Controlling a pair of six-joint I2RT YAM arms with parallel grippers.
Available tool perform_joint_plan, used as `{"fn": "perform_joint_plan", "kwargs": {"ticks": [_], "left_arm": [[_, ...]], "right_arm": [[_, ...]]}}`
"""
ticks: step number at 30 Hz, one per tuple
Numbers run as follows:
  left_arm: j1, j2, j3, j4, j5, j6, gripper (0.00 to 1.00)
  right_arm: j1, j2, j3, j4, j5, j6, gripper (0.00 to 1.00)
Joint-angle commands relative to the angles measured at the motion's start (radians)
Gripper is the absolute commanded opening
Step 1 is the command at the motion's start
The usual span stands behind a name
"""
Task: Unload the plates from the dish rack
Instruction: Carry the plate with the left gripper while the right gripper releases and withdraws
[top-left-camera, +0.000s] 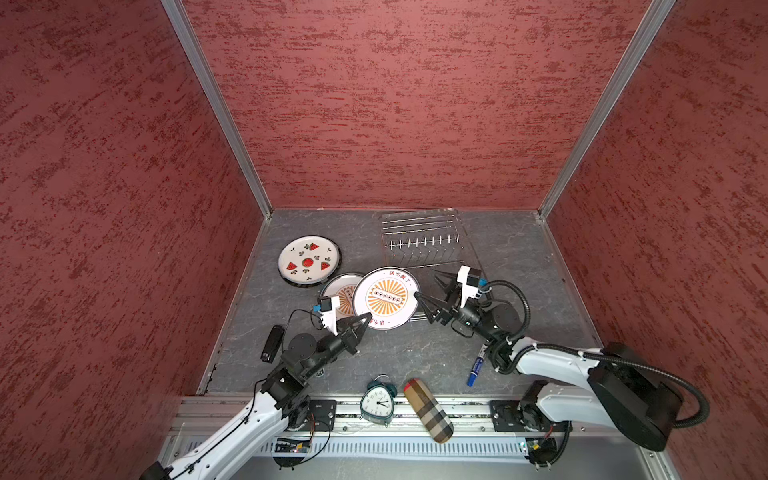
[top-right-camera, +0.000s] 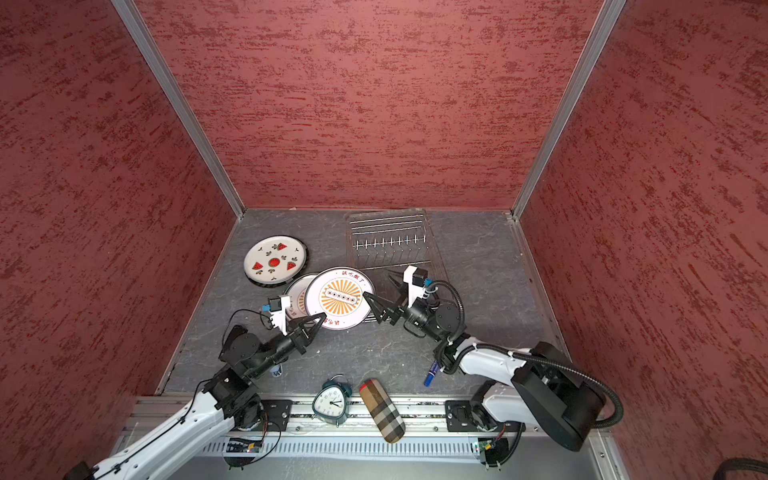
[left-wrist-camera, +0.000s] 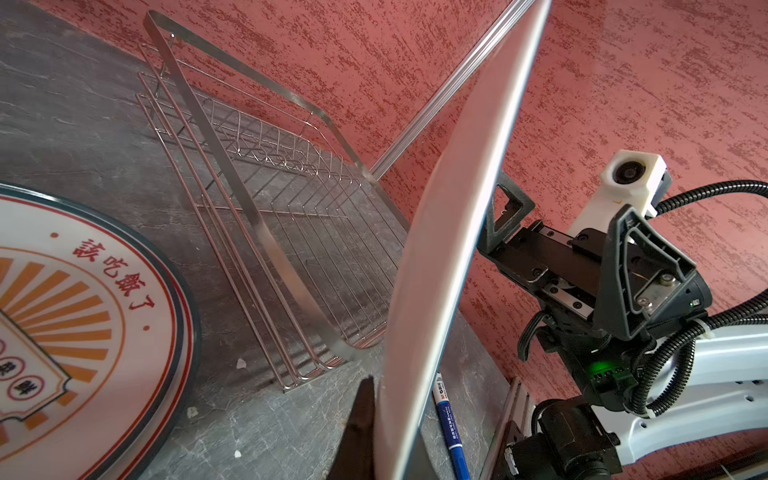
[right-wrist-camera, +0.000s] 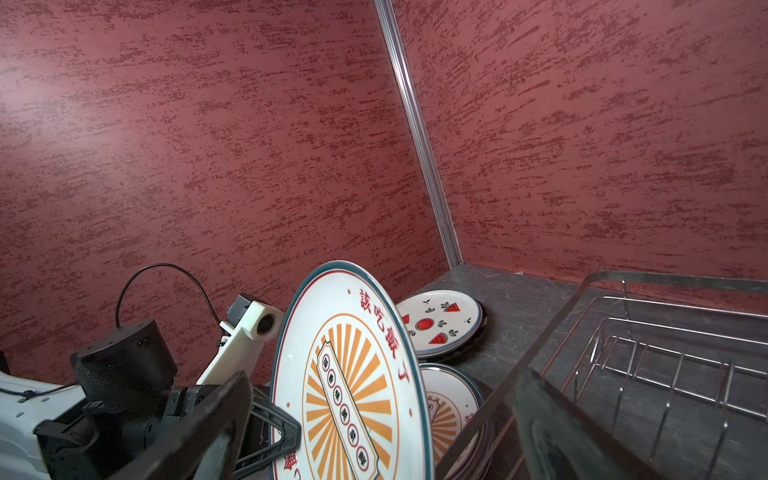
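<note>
Your dish rack (top-left-camera: 422, 243) looks empty. Left gripper (top-left-camera: 367, 318) clamps the tilted sunburst plate (top-left-camera: 385, 297) beside it, and right gripper (top-left-camera: 425, 283) stands apart; only setting it down seems left

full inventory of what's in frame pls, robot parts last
dish rack: one, silver wire, back of table, no plates in it
watermelon plate: one, white with red slices, back left, lying on a dark-rimmed plate
raised sunburst plate: one, white and orange, mid-table, tilted up
other sunburst plates: at least two, same print, stacked flat, partly hidden behind the raised one
alarm clock: one, teal, front edge
plaid case: one, beige check, beside the clock
marker: one, blue, front right
black object: one, left side, cannot tell what it is
table: grey, stone-look
left hand: shut on the raised sunburst plate's rim
right hand: open, at that plate's right edge
</note>
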Motion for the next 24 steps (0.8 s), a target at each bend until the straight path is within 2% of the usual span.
{"fn": "perform_joint_plan", "kwargs": {"ticks": [1,16,21,24], "left_arm": [[0.009,-0.044,0.021,0.009,-0.041,-0.018,0.0],[0.088,-0.235,0.023,-0.234,-0.131,-0.103,0.0],[0.127,-0.259,0.025,-0.28,-0.126,-0.13,0.0],[0.161,-0.259,0.026,-0.327,-0.142,-0.195,0.0]], "right_arm": [[0.004,-0.015,0.024,-0.021,-0.018,-0.018,0.99],[0.021,0.071,0.14,-0.172,-0.094,-0.046,0.99],[0.057,0.126,0.234,-0.312,-0.051,-0.09,0.99],[0.076,0.157,0.266,-0.342,-0.013,-0.109,0.99]]}}
